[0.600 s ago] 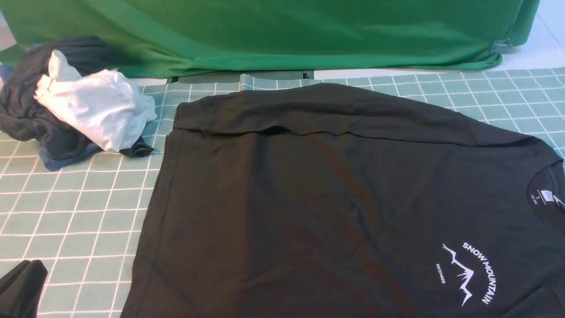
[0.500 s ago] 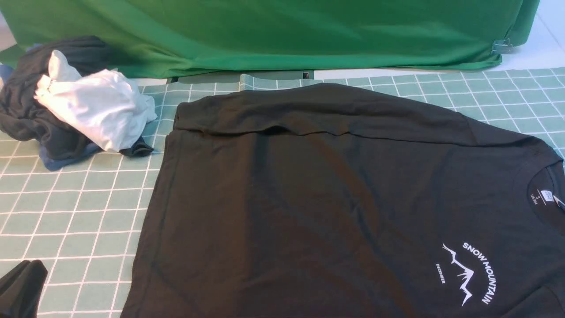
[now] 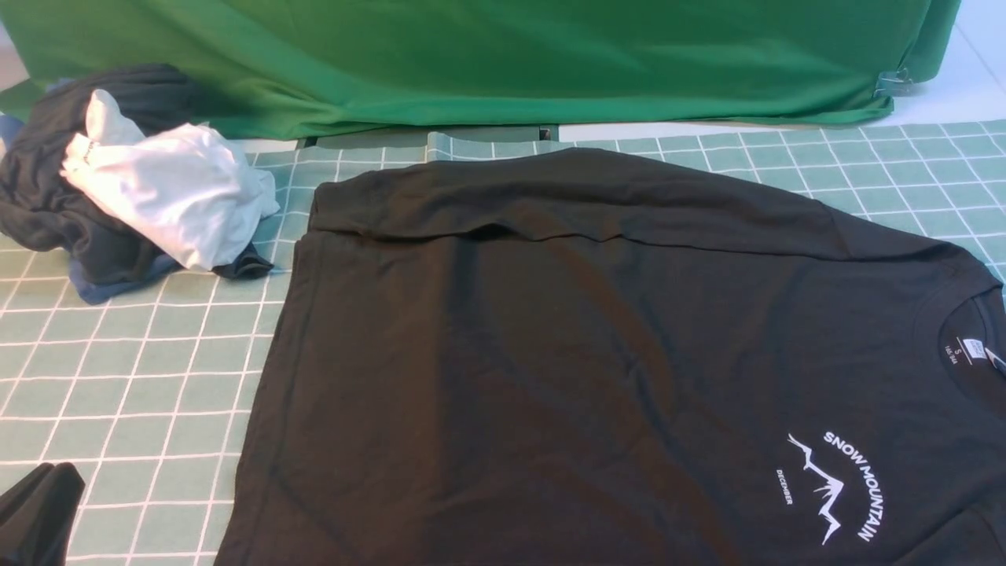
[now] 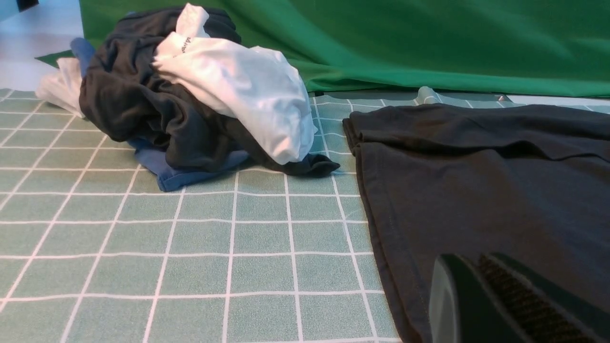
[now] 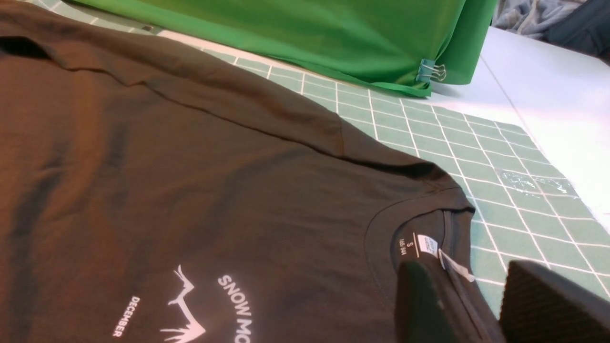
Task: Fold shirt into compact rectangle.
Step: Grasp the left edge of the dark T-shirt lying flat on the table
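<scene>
Green-gridded tabletop (image 3: 157,377) is covered by the black shirt (image 3: 550,354), laid flat. Left end effector (image 4: 469,269) is pressed together near its hem. Right end effector (image 5: 481,281) is spread at the collar (image 5: 376,247).

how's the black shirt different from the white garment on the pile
The black shirt lies spread flat; the white garment is crumpled. The black shirt rests on the checked mat; the white garment sits atop a dark clothes bundle. The black shirt covers far more of the mat than the white garment. Both are fabric.
</scene>
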Tool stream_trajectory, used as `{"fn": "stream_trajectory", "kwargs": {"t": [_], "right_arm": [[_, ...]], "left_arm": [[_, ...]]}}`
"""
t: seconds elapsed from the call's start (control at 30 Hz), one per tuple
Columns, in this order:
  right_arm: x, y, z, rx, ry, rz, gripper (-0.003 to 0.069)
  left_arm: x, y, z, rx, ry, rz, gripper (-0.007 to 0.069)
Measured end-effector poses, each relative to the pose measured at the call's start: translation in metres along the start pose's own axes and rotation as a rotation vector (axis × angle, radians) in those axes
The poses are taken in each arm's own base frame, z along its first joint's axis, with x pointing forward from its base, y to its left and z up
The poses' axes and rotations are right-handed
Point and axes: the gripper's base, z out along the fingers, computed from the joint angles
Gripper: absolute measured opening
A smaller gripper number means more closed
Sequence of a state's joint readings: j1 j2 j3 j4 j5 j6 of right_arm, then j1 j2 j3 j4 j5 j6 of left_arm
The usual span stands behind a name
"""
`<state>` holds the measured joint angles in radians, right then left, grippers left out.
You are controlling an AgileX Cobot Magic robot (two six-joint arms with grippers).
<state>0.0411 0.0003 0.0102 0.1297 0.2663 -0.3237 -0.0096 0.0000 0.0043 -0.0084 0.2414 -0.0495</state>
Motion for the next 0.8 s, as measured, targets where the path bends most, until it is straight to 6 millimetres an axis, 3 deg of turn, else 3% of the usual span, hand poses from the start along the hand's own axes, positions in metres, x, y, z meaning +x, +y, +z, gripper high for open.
{"fn": "stream_trajectory", "kwargs": {"t": [0.27,0.5,0.67,0.8], "right_arm": [[0.0,0.0,0.0,0.0,0.0,0.0,0.0243],[0.0,0.0,0.0,0.0,0.0,0.0,0.0243],[0.0,0.0,0.0,0.0,0.0,0.0,0.0243],[-0.009,-0.001,0.0,0.003,-0.102,0.144,0.0243]], "left_arm": [[-0.003,0.0,0.0,0.006,-0.034,-0.005,0.0015],[-0.026,0.0,-0.004,0.06,-0.282,-0.448,0.0015],[-0.038,0.007,-0.008,0.06,-0.437,-0.628,0.0015],[-0.056,0.014,-0.021,0.128,-0.702,-0.823,0.0015]]}}
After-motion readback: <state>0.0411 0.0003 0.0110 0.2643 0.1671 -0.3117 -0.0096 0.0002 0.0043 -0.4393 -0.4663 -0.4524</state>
